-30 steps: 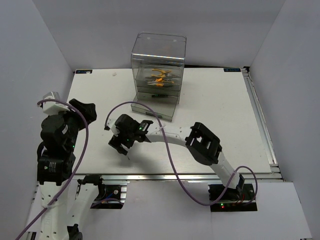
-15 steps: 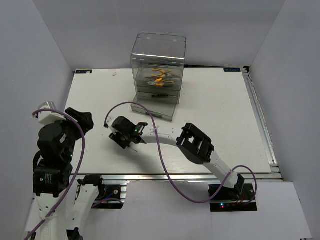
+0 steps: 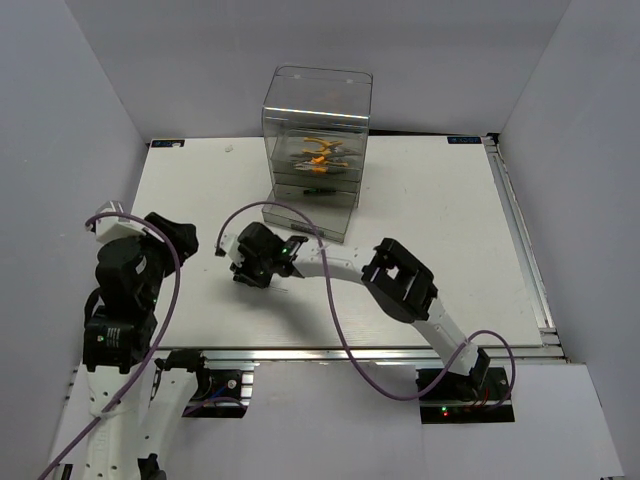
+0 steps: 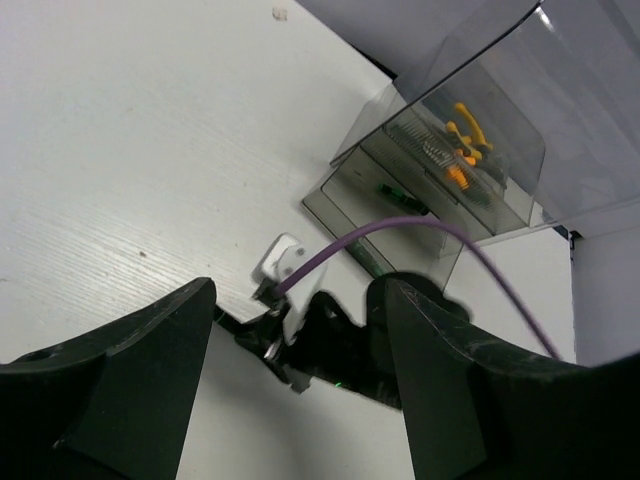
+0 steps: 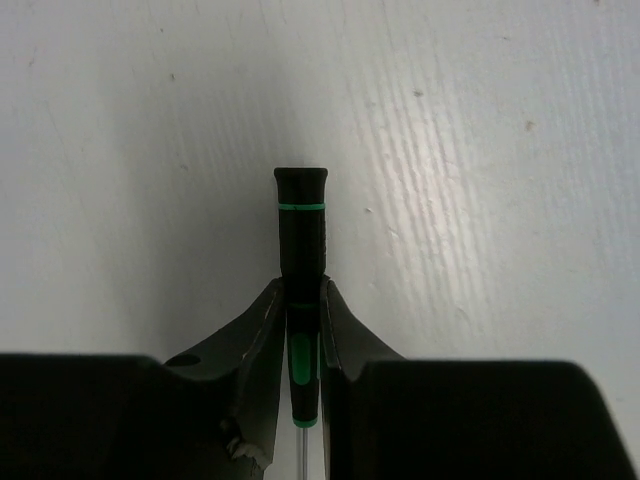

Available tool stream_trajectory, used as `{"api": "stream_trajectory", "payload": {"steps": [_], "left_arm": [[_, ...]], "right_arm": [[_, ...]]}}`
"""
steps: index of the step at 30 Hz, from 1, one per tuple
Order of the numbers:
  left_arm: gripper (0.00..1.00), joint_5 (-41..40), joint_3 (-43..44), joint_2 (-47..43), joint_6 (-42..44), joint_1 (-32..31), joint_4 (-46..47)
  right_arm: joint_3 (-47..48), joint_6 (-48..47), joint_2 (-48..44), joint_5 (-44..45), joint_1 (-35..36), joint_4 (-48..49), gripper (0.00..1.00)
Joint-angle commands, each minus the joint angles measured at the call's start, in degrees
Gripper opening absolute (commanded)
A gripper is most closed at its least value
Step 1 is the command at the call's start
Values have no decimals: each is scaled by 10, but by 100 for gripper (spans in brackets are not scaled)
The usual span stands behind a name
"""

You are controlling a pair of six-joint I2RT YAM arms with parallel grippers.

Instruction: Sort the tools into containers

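Black fingers of the left gripper stand wide apart with nothing between them, at about 8 o'clock on the table, well apart from the work. Nearer the middle, around 7 o'clock, the right gripper is pinched tight on a screwdriver. It grips the green part of the handle, and the black cap sticks out ahead. Whether the tool is clear of the tabletop I cannot tell.

The step in hand looks like carrying it to the box. Doing that well means keeping the squeeze firm, lifting enough to pass over a drawer's front lip, and lining the tool up with the drawer before letting go, since the slim shaft could catch the rim.

At 12 o'clock stands the clear box. An upper drawer holds orange-handled pliers, and a lower one holds another screwdriver. The bottom drawer is pulled out toward 6 o'clock, its contents unclear.
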Motion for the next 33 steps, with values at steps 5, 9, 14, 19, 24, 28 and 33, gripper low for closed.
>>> {"api": "stream_trajectory", "payload": {"steps": [5,9,14,19,24,28,33], "left_arm": [[79,49,-69,19,-49,-2,105],[79,67,-87,46,-53,-2,163],[79,101,-117,83,-64,-1,213],[79,145,-150,111,-92,-2,258],[79,174,-173,126,-112,-1,279],[79,186,-191,124,-131,-1,282],[79,202,-220,115,-159,-2,292]], "right_arm": [[37,-225,-121,-210,-83,-110,0],[36,-250,-164,-193,-123,-131,0],[22,-251,-180,-111,-172,-106,0],[39,-269,-142,-54,-208,-83,0],[90,-271,-79,-35,-237,-70,5],[117,-285,-42,-33,-248,-66,13],[118,-299,-20,-38,-253,-57,31]]}}
